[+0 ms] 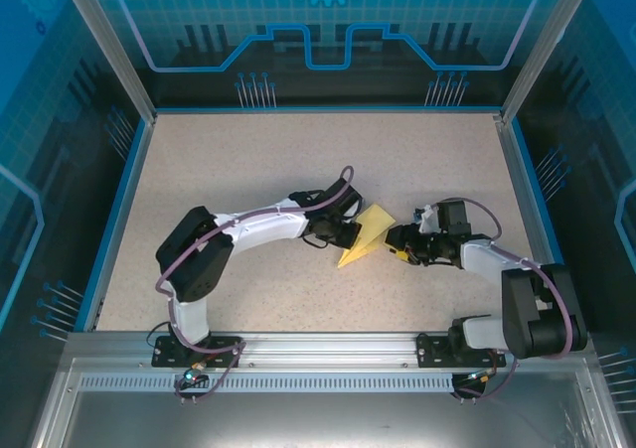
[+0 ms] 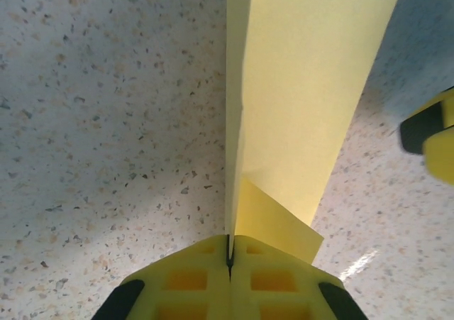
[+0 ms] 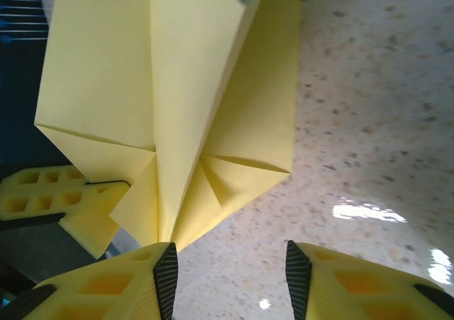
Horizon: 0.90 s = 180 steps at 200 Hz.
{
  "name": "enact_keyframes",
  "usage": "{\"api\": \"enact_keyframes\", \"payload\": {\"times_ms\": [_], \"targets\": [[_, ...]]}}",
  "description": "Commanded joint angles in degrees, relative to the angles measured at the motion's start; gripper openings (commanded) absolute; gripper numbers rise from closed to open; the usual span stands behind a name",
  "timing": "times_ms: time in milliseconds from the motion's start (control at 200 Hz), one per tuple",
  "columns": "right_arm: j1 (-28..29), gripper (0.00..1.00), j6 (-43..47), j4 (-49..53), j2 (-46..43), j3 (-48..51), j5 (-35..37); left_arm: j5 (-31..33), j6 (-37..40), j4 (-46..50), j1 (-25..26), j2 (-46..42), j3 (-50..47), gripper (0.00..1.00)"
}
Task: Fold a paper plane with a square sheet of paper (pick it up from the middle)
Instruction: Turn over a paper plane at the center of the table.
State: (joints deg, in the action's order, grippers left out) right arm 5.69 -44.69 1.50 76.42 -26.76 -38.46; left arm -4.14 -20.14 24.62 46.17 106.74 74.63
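Checked the feeds from my desk, and at that moment the left gripper (image 2: 229,245) had its fingers pressed flat together on the paper plane (image 2: 298,86). In its wrist view the yellow sheet's folded edge ran straight into the seam between the two pads, so it was pinching the near end of the paper. The rest of the paper stretched away ahead of the fingers, standing on edge above the speckled table (image 2: 99,121). A small folded flap sat just right of the seam.

The right gripper (image 3: 228,263) had its jaws spread, with bare table showing in the gap between them. The plane (image 3: 177,86) hung just ahead of it, its folded layers fanning upward. The lower point came down right by the tip of that gripper's left-side finger. I couldn't tell if it was actually touching.

From the top camera the plane (image 1: 370,234) sat between the two grippers, left one (image 1: 346,233) on one side and right one (image 1: 399,241) on the other, both pointed in at it.
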Motion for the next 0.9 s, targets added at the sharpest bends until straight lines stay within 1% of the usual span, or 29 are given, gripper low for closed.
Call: {"api": "enact_keyframes", "payload": {"times_ms": [0,100,185,315,385,475,500,525,715,800,895], "targets": [[1.8,0.49,-4.1,-7.6,0.2,0.4,-4.3,-6.4,-2.0,-2.4,-0.9,-2.8,-1.4,0.00],[3.4,0.50,-6.5,-10.0,-0.3,0.3,-4.9,-8.6,-3.3,-3.5,-1.9,-3.2,-1.4,0.00],[4.2,0.52,-9.2,-12.2,-0.6,0.8,-5.4,-9.0,-4.0,-3.5,-2.3,-3.1,-0.7,0.00],[5.1,0.56,-8.8,-9.5,-1.8,0.9,-3.8,-10.0,-5.3,-4.4,-3.0,-3.6,-0.5,0.00],[5.0,0.58,-9.8,-10.9,-1.8,1.8,-4.0,-10.6,-5.9,-4.9,-3.3,-4.2,-0.8,0.00],[5.1,0.64,-12.5,-14.5,-1.8,3.3,-4.9,-11.3,-6.4,-5.3,-3.9,-4.8,-1.4,0.00],[5.1,0.69,-13.4,-15.4,-1.9,3.5,-5.0,-11.5,-6.6,-5.4,-4.0,-5.0,-1.6,0.00],[5.1,0.71,-14.0,-16.1,-2.0,3.8,-5.2,-11.7,-6.8,-5.6,-4.2,-5.2,-1.9,0.00],[5.0,0.71,-15.7,-16.1,-3.5,3.4,-5.3,-12.3,-7.2,-7.0,-4.5,-6.0,-3.1,0.00],[5.1,0.71,-17.4,-18.9,-3.6,3.3,-6.1,-12.6,-7.2,-7.3,-4.4,-5.7,-3.5,0.00],[5.4,0.70,-17.2,-18.3,-3.5,2.9,-5.7,-13.5,-7.6,-8.1,-4.4,-5.6,-3.8,0.00]]}}
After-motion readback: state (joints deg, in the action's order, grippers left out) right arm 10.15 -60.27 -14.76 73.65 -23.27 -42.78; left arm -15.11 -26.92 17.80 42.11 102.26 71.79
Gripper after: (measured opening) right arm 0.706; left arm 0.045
